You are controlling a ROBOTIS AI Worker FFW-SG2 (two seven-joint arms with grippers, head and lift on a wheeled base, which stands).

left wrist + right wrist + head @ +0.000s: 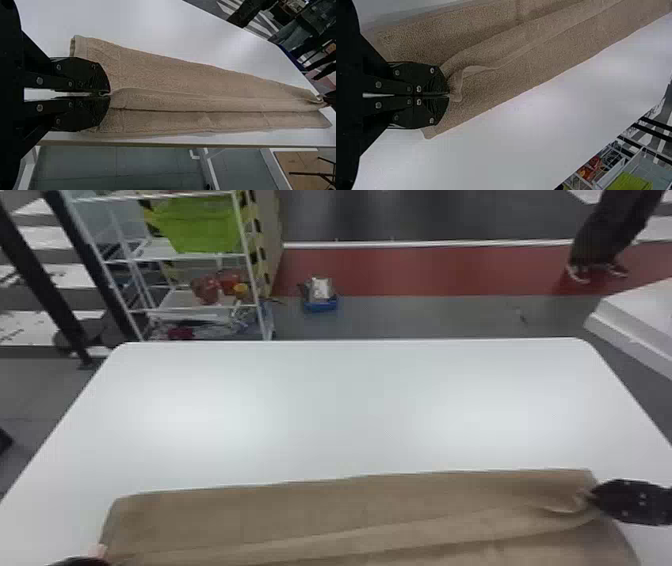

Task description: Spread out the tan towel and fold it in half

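As the tan towel (350, 510) runs lengthwise left to right, left tool (80, 561), right tool (592, 494), both closed on opposite ends

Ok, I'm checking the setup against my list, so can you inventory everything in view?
Towel: one, tan, stretched along the table's near side
Table: one, white, under the towel
Rack: one, white, beyond the table, left
Bin: one, green, on the rack
Small items: several, reddish, lower on the rack
Container: one, blue, floor beyond the table
Posts: two, black, far left
Left hand: one, black, gripping the towel's left part
Right hand: one, black, gripping its right part
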